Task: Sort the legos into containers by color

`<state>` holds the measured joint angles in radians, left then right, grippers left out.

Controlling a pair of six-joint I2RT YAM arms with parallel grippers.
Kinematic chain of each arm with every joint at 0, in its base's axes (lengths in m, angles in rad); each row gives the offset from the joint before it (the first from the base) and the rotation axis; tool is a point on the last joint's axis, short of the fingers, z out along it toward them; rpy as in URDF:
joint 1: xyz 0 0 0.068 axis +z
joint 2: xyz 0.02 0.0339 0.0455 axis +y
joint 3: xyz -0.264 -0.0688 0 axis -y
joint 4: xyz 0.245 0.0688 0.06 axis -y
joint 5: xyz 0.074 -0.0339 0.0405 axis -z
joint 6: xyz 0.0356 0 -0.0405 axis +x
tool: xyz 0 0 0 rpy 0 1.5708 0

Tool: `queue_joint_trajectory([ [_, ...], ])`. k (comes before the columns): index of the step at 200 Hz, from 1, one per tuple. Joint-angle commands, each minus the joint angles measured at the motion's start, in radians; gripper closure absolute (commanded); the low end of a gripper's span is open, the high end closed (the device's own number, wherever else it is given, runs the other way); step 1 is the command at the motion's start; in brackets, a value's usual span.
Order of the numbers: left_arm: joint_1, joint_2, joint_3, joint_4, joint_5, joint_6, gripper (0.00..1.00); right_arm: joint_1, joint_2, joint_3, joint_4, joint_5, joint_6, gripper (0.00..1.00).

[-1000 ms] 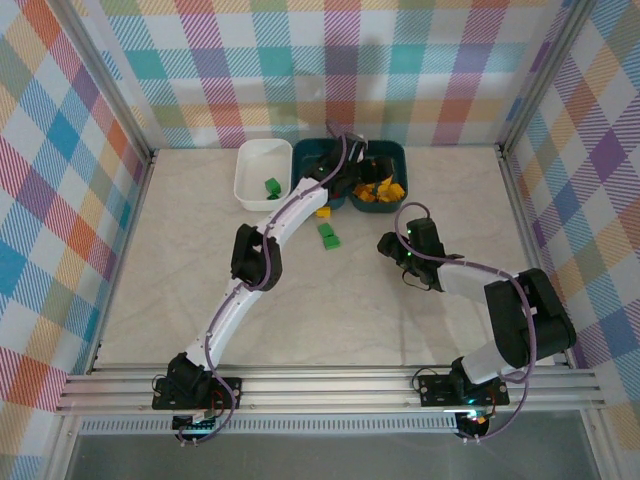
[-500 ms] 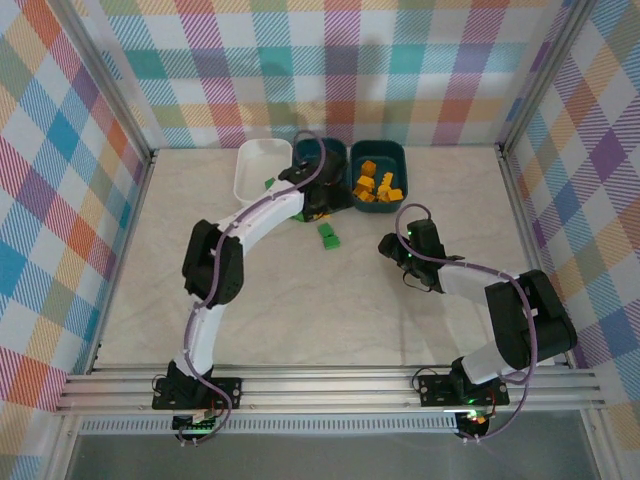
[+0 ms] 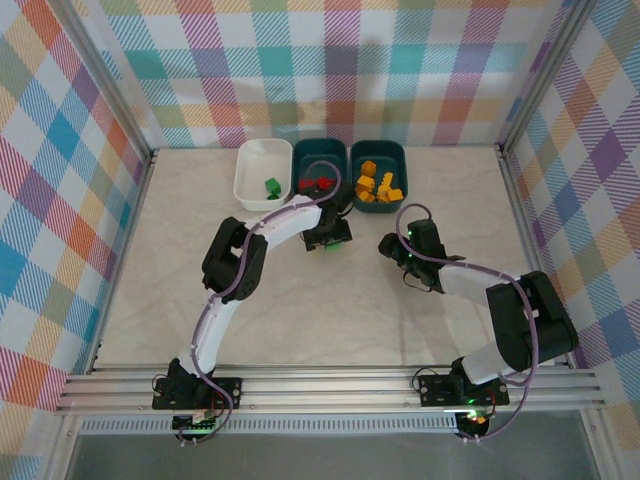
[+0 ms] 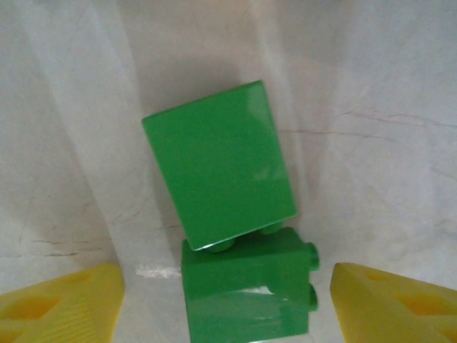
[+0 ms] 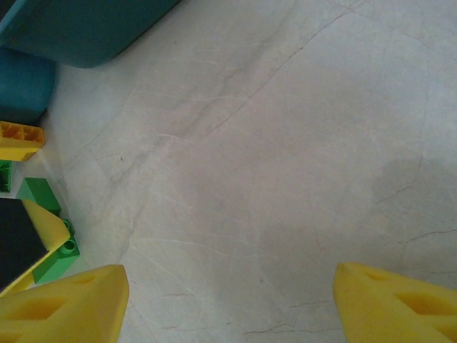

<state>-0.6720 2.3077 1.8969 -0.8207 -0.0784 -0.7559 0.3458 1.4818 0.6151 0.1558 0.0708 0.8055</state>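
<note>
Two green legos lie touching on the table, one (image 4: 218, 171) farther off and one (image 4: 246, 286) between the yellow fingertips of my left gripper (image 4: 227, 307). That gripper is open, with a gap on each side of the brick, and stands low over them (image 3: 328, 238). The white container (image 3: 248, 170) holds a green lego (image 3: 271, 186). The middle teal container (image 3: 303, 160) holds red legos (image 3: 318, 183), and the right teal one (image 3: 398, 170) holds yellow-orange legos (image 3: 375, 186). My right gripper (image 5: 228, 307) is open over bare table (image 3: 388, 243).
In the right wrist view a yellow-orange lego (image 5: 20, 141) lies on the table beside the teal container (image 5: 78, 28), with green legos (image 5: 39, 193) below it. Metal frame rails (image 3: 330, 385) and checked walls bound the table.
My left arm has drawn back from the right teal container and come down over the green legos on the table, its jaws narrowing slightly. The right arm has not moved.
</note>
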Motion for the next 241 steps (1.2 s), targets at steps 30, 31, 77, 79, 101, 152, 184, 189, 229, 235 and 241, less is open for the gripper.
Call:
queue_joint_trajectory([
  [30, -0.013, 0.071, 0.094, -0.084, -0.038, 0.015, 0.34, -0.005, -0.014, -0.002, 0.004, 0.004, 0.014, 0.25],
  [31, -0.013, 0.072, 0.096, -0.085, -0.040, 0.016, 0.34, -0.005, -0.015, -0.002, 0.004, 0.004, 0.013, 0.25],
  [77, -0.012, 0.086, 0.134, -0.103, -0.049, 0.048, 0.54, -0.005, -0.019, -0.003, 0.005, 0.003, 0.011, 0.25],
  [79, -0.012, 0.083, 0.133, -0.103, -0.049, 0.048, 0.55, -0.005, -0.018, -0.003, 0.006, 0.003, 0.011, 0.25],
  [101, -0.012, 0.055, 0.124, -0.106, -0.059, 0.052, 0.59, -0.005, -0.009, 0.002, 0.011, -0.013, 0.009, 0.25],
  [152, -0.017, -0.091, 0.017, -0.070, -0.049, 0.072, 0.67, -0.005, 0.015, 0.009, 0.023, -0.036, 0.014, 0.26],
  [184, -0.016, -0.174, 0.014, -0.094, -0.058, 0.107, 0.67, -0.005, 0.022, 0.010, 0.024, -0.038, 0.013, 0.26],
  [189, -0.014, -0.185, 0.024, -0.102, -0.074, 0.119, 0.66, -0.006, 0.023, 0.011, 0.025, -0.038, 0.012, 0.26],
  [229, 0.149, -0.193, 0.118, -0.110, -0.079, 0.205, 0.65, -0.005, 0.026, 0.013, 0.022, -0.037, 0.009, 0.26],
  [235, 0.188, -0.181, 0.130, -0.099, -0.071, 0.210, 0.66, -0.006, 0.029, 0.014, 0.022, -0.036, 0.010, 0.26],
  [241, 0.232, -0.161, 0.150, -0.099, -0.065, 0.209, 0.66, -0.005, 0.030, 0.014, 0.023, -0.038, 0.010, 0.26],
])
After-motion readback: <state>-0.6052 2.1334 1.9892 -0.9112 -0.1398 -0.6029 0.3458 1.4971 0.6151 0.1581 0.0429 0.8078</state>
